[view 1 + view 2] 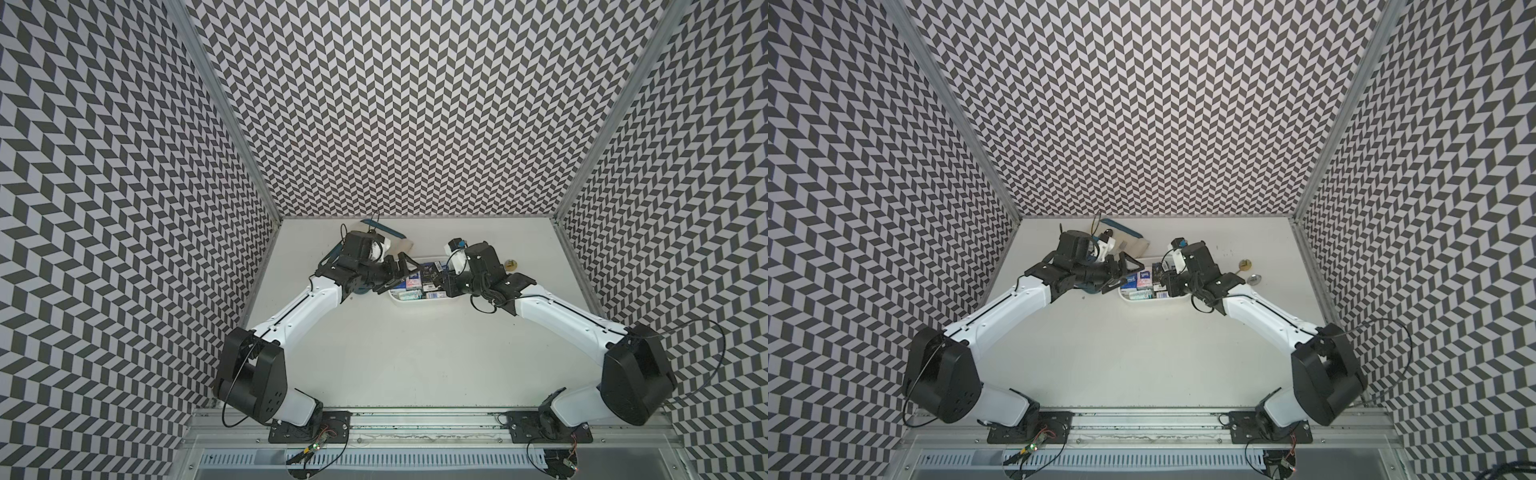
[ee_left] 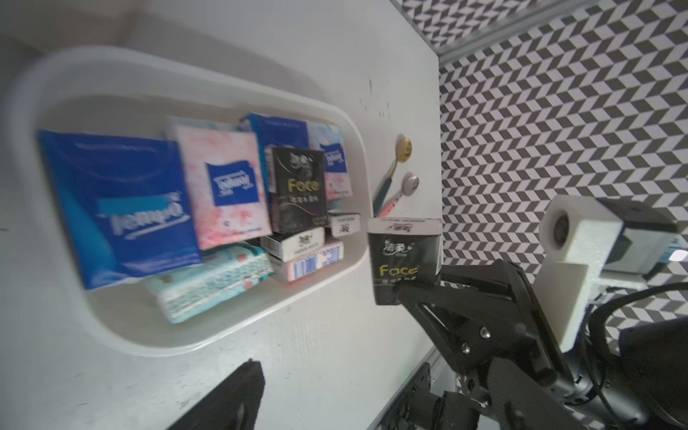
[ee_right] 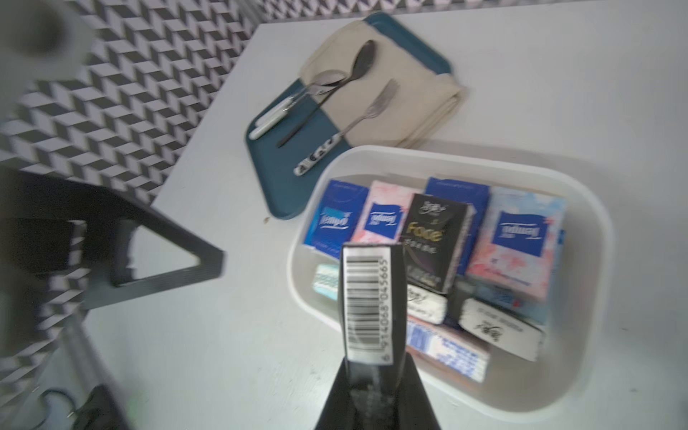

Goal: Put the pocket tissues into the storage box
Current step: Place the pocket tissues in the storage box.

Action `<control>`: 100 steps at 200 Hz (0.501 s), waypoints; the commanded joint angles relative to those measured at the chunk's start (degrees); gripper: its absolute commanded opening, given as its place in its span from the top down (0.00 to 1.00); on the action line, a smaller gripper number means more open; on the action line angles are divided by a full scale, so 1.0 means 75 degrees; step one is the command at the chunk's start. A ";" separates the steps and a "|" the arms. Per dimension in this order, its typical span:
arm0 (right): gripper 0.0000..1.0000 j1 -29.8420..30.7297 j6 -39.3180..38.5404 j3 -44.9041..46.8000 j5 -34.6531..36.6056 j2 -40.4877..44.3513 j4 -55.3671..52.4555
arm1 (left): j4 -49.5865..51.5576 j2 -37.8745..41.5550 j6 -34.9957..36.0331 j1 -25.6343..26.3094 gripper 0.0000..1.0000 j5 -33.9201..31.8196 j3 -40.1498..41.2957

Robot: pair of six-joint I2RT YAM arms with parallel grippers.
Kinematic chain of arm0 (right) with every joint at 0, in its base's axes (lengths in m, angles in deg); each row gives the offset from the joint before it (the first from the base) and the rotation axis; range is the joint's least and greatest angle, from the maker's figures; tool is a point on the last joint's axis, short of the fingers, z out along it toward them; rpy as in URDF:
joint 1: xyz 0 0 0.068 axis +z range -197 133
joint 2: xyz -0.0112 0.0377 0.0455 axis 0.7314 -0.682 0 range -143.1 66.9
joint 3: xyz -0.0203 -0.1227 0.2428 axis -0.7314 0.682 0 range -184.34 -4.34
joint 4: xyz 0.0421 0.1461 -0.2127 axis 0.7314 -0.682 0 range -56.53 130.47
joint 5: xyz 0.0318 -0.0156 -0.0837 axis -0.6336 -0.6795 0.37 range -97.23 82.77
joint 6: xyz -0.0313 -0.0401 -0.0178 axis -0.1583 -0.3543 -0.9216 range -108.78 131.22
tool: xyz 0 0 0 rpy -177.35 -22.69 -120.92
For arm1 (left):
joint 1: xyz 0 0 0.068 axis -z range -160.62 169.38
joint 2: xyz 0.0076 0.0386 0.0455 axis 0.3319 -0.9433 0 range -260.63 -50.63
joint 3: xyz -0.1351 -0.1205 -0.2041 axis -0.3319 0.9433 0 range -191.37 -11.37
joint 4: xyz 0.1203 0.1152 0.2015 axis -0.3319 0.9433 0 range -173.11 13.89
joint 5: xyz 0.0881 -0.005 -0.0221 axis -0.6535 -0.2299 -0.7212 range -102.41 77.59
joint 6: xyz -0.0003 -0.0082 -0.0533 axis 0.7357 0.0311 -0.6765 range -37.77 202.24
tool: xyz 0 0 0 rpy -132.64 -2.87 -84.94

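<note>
Spread with nothing between its jaws, the left hand [image 1: 397, 276] hovers at the storage box's [image 2: 223, 335] left end; blue, pink, teal and black pocket tissues [image 2: 123, 208] lie packed inside. The right hand [image 3: 372, 357] pinches one glossy black "Face" packet [image 3: 366, 298] upright near the right rim, likely ready to drop.

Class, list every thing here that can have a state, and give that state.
left gripper: open, empty.
right gripper: shut on the held Face packet.
held Face packet: gripped, not yet lying in the storage box.
storage box: no lid, partly filled.
boxed packets: some flat, some on edge.
beige cloth: folded, on the blue tray.
</note>
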 commanded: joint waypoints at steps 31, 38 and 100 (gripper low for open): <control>0.86 -0.0387 -0.0054 -0.1085 0.1689 -0.1393 -0.0910 | 0.0926 0.0679 0.1177 -0.0882 0.00 -0.1037 0.0309; 0.86 -0.0389 -0.0085 -0.1199 0.1763 -0.1545 -0.0928 | 0.0947 0.0749 0.1216 -0.0989 0.00 -0.1036 0.0417; 0.87 -0.0409 -0.0164 -0.1900 0.2498 -0.2395 -0.1395 | 0.1061 0.1380 0.1451 -0.1760 0.00 -0.1002 0.1222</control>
